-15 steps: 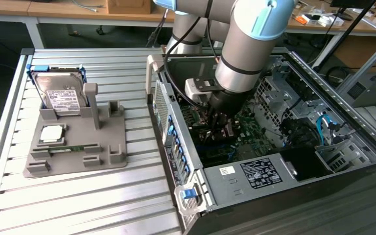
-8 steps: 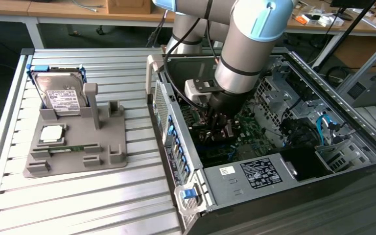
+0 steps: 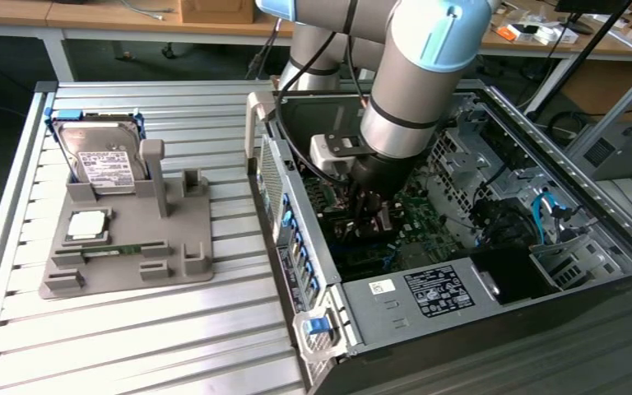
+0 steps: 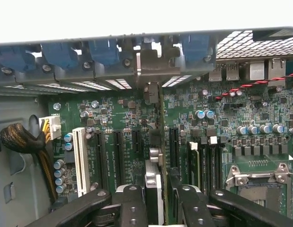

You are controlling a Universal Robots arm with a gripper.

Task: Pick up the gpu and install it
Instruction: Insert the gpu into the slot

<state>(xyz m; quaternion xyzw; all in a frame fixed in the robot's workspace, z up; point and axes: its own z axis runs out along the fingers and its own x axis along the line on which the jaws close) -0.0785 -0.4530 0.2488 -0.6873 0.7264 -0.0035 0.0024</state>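
From my station I see the arm reaching down into the open computer case (image 3: 480,271), which lies on its side on the slatted counter (image 3: 129,329). The claw (image 3: 367,216) sits low over the green motherboard (image 3: 426,218), near the rear wall of the case's interior.

In the wrist view, the claw (image 4: 161,201) is clenched on the gpu (image 4: 155,184), its black fingers (image 4: 132,203) pressing either side of the thin card. I see the card edge-on: it runs straight out from between the fingers toward 12 o'clock, standing upright over the motherboard (image 4: 250,118) between the black expansion slots (image 4: 119,151). Its silvery metal bracket (image 4: 150,71) at the far end stands against the case's rear wall, among the blue slot clips (image 4: 103,49). A white slot (image 4: 80,158) lies at about 9 o'clock from the claw, and the processor socket (image 4: 257,182) at about 3 o'clock. I cannot tell whether the card's lower edge is fully seated in its slot.

On the counter, at 9 o'clock from the case in the exterior view, a grey parts holder (image 3: 129,247) carries a hard drive (image 3: 102,160) standing upright, a processor (image 3: 85,224) lying flat, and a thin memory stick (image 3: 124,248) just beside it.
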